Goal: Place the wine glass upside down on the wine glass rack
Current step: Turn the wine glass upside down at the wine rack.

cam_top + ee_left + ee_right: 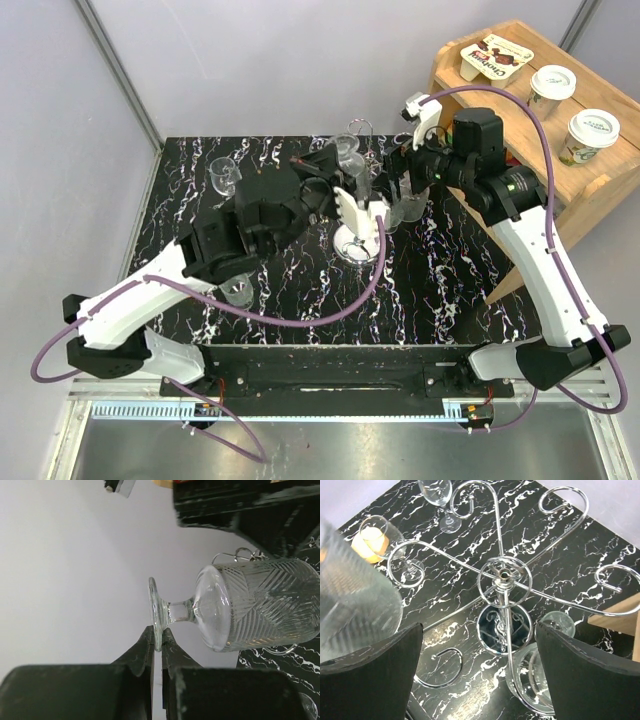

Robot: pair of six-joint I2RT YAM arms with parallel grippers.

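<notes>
My left gripper [159, 639] is shut on the rim of the foot of a cut-pattern wine glass [260, 607], which lies sideways in the left wrist view, its bowl toward the right. Behind the bowl, a chrome curl of the wine glass rack [239, 554] shows. In the top view the held wine glass [347, 152] hangs beside the rack [367, 178] at the table's middle. My right gripper [480, 675] is open above the rack, whose hub [504, 575], curled arms and mirror disc base [502, 626] lie below it. The held glass [350, 595] is a blur at the left.
Other glasses stand on the black marbled table: one at the left [222, 178], one by the left arm [238, 290], and two near the rack's base [532, 680] [559, 622]. A wooden shelf [520, 140] at the right holds two lidded cups [552, 85] and a snack packet [495, 55].
</notes>
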